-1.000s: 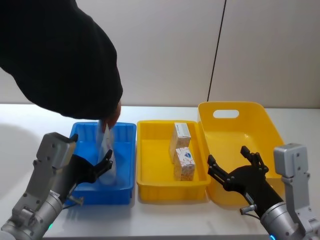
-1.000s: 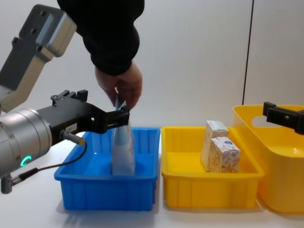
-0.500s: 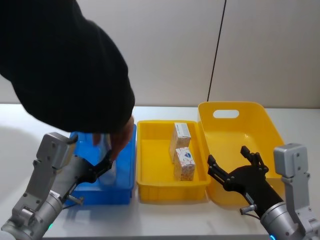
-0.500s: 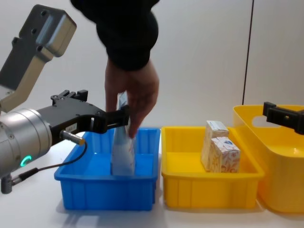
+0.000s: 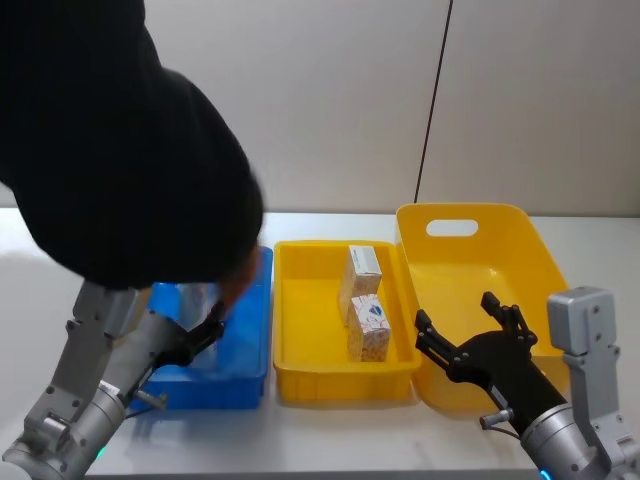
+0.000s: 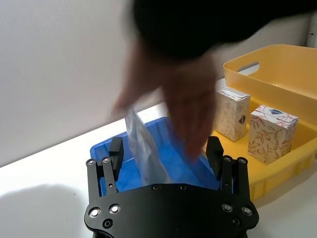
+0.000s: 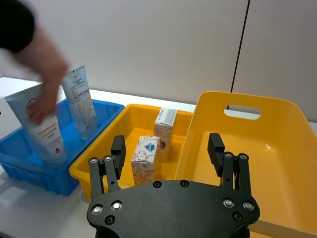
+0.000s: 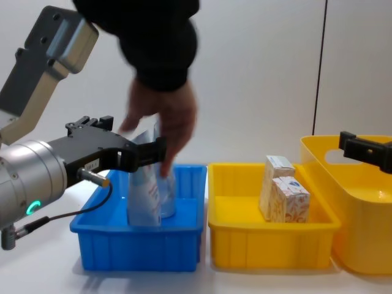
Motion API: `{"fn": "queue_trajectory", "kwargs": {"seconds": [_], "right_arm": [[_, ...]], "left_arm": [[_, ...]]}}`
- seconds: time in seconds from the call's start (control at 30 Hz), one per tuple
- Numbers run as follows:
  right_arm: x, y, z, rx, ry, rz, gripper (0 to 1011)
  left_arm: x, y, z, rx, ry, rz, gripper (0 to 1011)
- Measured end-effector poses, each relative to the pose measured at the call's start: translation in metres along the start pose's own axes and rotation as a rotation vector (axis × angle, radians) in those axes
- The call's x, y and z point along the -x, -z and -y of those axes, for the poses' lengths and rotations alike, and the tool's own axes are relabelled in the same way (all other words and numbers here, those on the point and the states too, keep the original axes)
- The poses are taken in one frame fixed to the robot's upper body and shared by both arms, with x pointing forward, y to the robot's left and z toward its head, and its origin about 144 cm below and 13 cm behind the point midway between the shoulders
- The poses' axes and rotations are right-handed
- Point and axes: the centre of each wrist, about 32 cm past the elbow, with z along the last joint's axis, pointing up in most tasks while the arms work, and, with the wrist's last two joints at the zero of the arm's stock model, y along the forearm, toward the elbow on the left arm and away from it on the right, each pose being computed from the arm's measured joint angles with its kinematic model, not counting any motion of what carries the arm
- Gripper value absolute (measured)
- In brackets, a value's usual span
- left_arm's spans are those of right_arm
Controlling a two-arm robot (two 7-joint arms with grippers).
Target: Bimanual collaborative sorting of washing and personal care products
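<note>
A: Two cartons (image 5: 366,313) in the head view, upright in the shallow yellow tray (image 5: 300,375), one behind the other. A person's dark sleeve (image 5: 110,150) covers some of the blue bin (image 5: 250,350). Left gripper (image 5: 205,330) is at the bin's near side, right gripper (image 5: 470,345) over the deep yellow tub (image 5: 520,250).

B: Left wrist view?

A: Left gripper's fingers (image 6: 115,151) spread wide, nothing between them. A pouch (image 6: 143,148) stands tilted in the blue bin just ahead, a person's hand (image 6: 190,106) on it, blurred.

B: And the right wrist view?

A: Right gripper's fingers (image 7: 118,148) also spread, empty. Two pale-blue tubes in the blue bin: the hand grips the nearer tube (image 7: 42,129); the farther tube (image 7: 79,101) stands by itself.

B: Chest view agrees?

A: Yes. Hand (image 8: 162,116) on the pouches (image 8: 147,196) standing in the bin, left gripper (image 8: 144,153) level with their tops, touching or not, cannot tell.

B: Step?

A: My reading: the person is loading the bin and sorting hasn't begun. Next the left gripper should wait for the hand to clear, then close on one upright pouch; soft flat pouches may buckle.
</note>
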Motion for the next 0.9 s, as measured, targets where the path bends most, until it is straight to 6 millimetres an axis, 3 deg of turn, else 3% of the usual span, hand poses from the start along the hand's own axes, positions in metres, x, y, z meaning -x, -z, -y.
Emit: {"fn": "queue_trajectory", "kwargs": {"seconds": [0.9], "right_arm": [[0.0000, 0.0000, 0.0000, 0.000, 0.000, 0.000, 1004]], "left_arm": [[0.0000, 0.0000, 0.0000, 0.000, 0.000, 0.000, 1002]]}}
